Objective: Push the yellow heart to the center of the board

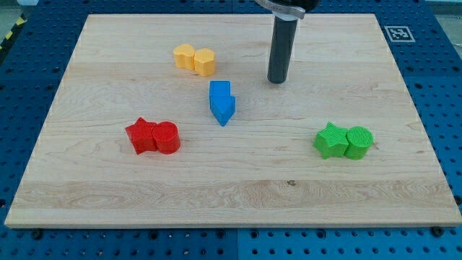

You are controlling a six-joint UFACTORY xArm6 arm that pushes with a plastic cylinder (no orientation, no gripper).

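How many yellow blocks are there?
2, touching side by side near the view's top: the yellow heart on the left, the yellow hexagon-like block on the right. None seem hidden.

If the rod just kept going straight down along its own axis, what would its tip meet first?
Only the bare wooden board. My tip already sits at the surface, with no block under it. The blue block lies down-left of it and the yellow blocks to the view's left, both apart.

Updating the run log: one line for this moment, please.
my tip: right of yellow blocks, apart | blue block: near center | red blocks: left | green blocks: right
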